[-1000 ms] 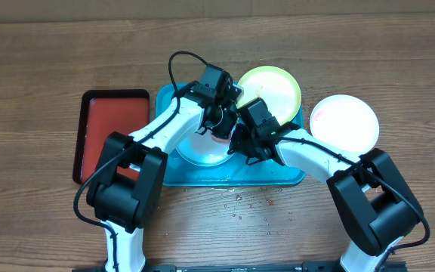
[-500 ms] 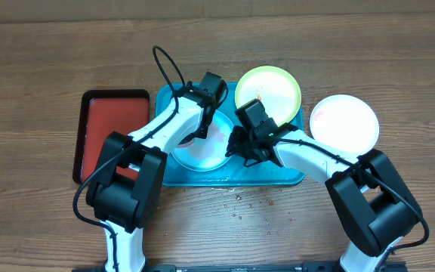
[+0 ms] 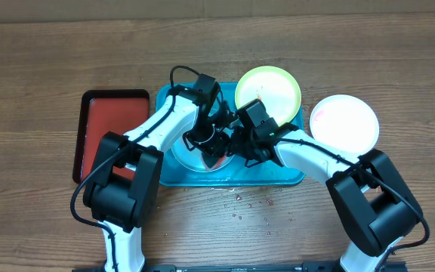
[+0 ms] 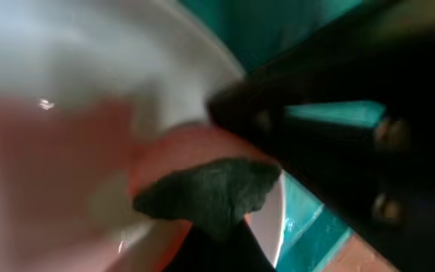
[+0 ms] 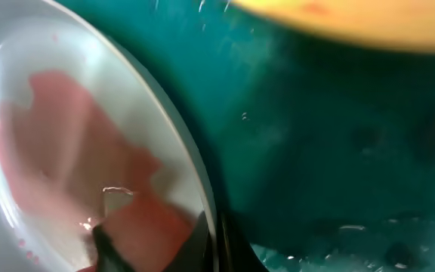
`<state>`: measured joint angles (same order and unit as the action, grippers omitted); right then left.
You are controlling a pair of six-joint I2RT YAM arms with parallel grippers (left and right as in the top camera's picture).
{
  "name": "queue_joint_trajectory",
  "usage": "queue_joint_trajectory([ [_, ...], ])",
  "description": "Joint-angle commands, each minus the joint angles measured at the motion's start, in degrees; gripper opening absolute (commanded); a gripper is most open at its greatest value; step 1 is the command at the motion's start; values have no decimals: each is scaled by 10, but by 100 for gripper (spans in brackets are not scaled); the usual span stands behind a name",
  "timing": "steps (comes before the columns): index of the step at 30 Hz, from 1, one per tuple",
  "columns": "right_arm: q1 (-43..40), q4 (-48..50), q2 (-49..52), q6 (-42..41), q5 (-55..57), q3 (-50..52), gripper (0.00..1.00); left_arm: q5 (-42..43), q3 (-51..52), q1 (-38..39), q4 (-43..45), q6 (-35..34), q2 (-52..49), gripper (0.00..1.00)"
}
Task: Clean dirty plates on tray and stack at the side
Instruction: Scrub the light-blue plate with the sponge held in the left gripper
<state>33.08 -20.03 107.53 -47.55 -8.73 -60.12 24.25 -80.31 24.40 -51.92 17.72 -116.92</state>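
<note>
**Tray**: turquoise, rectangular, mid-table; the landmark for all entries.

**Mint-rimmed plate**: lies flat inside the tray, in its left half. Pinkish-red patches show on its whitish centre.

**Yellow-green plate**: at the tray's far right corner, overlapping the rim.

**White plate**: on the table, just off the tray's right side, apart from it. A faint red smear marks its left edge.

**Red tray**: black-rimmed, beside the tray's left side.

**Left gripper**: low over the mint-rimmed plate, inside the tray. Its wrist view is blurred: a salmon-pink soft piece sits against the plate beside a dark shape. The fingers are together.

**Right gripper**: at the mint-rimmed plate's right edge, near the tray's middle. One dark finger stands just outside the plate's rim, and another dark tip shows inside it. Whether they pinch the rim cannot be told.
</note>
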Motion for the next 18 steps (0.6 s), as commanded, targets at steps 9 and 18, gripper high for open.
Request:
queue_joint_trajectory([
  [9,3,6,7,-2,1,-10,4,-158,4,7,181,-137,-9,4],
  [18,3,6,7,-2,1,-10,4,-553,4,7,118,-415,-9,4],
])
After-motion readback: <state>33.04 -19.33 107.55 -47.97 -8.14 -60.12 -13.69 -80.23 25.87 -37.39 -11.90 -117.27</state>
